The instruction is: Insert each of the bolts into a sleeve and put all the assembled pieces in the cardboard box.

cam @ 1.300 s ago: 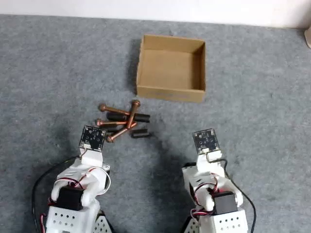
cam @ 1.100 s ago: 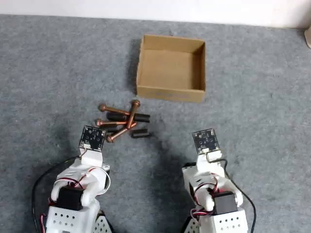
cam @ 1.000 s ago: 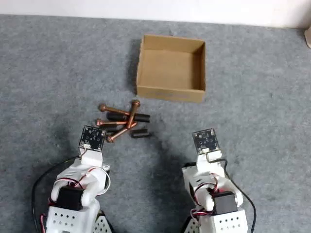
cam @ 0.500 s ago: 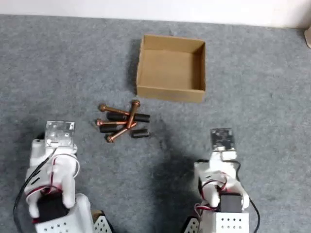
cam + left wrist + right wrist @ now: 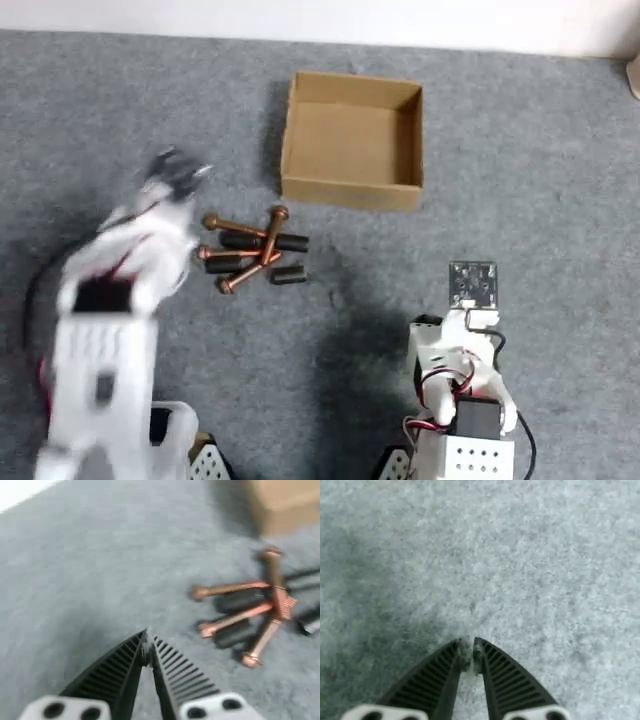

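Observation:
Several copper bolts [image 5: 271, 238] and black sleeves [image 5: 288, 273] lie in a crossed pile on the grey carpet, in front of the open cardboard box [image 5: 352, 186], which holds nothing. My left gripper [image 5: 176, 166] hangs just left of the pile, blurred. The left wrist view has that gripper [image 5: 149, 642] shut and holding nothing, with the bolts [image 5: 234, 588] and sleeves [image 5: 240, 600] a short way off. Over bare carpet my right gripper [image 5: 468, 649] is shut and holds nothing. The right arm [image 5: 471, 285] stands to the right of the pile, nearer the front.
Grey carpet [image 5: 520, 200] covers the whole table. A corner of the box [image 5: 285, 502] appears beyond the bolts in the left wrist view. A pale wall strip runs along the back edge.
The left arm has swung up and forward from the front edge to just left of the pile. The right arm shifted a little right and forward. Bolts, sleeves and box have not moved.

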`<action>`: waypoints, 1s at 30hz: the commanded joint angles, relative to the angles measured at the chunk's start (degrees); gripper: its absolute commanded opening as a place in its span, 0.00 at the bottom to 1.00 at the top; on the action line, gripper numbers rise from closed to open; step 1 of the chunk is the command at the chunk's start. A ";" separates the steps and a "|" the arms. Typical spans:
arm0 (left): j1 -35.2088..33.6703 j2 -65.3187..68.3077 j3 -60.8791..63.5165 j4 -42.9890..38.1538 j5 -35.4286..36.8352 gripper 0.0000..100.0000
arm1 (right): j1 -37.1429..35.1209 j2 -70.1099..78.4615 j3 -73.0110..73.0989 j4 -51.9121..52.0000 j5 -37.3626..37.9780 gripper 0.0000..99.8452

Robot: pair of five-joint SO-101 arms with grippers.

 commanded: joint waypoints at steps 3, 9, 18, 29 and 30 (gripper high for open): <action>12.53 16.40 -10.86 0.26 -16.88 0.02 | 0.75 0.31 9.19 -1.27 -0.26 0.03; 16.04 17.10 -10.68 4.40 -32.88 0.02 | 0.75 0.31 9.19 -1.27 -0.26 0.03; 15.60 17.19 -2.95 2.64 -40.70 0.04 | 0.75 0.31 9.19 -1.27 -0.26 0.03; 12.35 17.01 3.47 -5.98 -38.95 0.17 | 0.75 0.31 9.19 -1.27 -0.26 0.03; 12.26 16.84 2.68 -5.98 -35.52 0.16 | 0.75 0.31 9.19 -1.27 -0.26 0.03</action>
